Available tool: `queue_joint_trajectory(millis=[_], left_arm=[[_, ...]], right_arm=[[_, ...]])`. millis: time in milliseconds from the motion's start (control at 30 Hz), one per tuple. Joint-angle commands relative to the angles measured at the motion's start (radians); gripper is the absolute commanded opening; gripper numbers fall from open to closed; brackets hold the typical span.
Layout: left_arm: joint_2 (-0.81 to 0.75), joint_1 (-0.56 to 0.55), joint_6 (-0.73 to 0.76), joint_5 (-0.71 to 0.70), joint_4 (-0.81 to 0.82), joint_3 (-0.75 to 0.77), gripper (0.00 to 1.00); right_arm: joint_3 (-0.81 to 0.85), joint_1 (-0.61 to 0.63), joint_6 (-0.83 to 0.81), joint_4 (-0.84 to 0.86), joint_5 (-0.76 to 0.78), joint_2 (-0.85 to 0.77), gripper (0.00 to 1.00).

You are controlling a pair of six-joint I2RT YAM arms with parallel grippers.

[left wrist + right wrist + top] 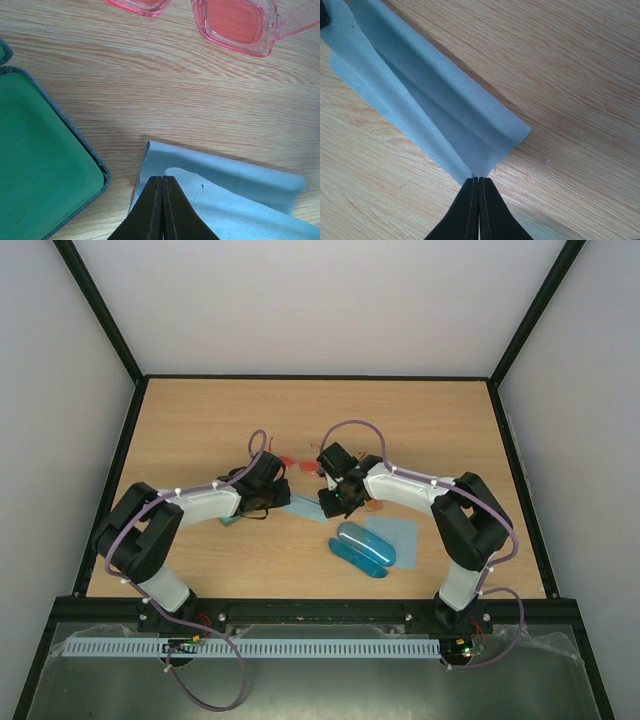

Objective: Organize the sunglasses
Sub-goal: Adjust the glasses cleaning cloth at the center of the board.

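Where the view ends, pink sunglasses [235, 22] cropped, cloth [240, 190] partly hidden

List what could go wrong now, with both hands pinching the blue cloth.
1. The right hand grips the cloth only at a corner tip; a pull may slip it free.
2. The pink sunglasses lie just beyond the left hand; sweeping the cloth forward could shove them.
3. The open green case sits close beside the left hand and might get nudged.

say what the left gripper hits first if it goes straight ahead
The left gripper pinches the pale blue cloth; beyond it bare table, then probably the red-pink sunglasses, depth unclear.
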Motion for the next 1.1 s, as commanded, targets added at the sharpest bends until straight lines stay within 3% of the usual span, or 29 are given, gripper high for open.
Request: queue_joint_trajectory(millis=[0,1067], left_arm=[[-0.001,-0.004,0.001,-0.013,-0.006,-0.01,0.02],[-0.011,-0.008,0.002,-0.014,-0.02,-0.031,0.04]], right_arm=[[-0.014,0.008,0.0,-0.023,0.006,0.023,0.01],[-0.013,0.024,-0.018,-0.022,-0.018,0.042,0.05]])
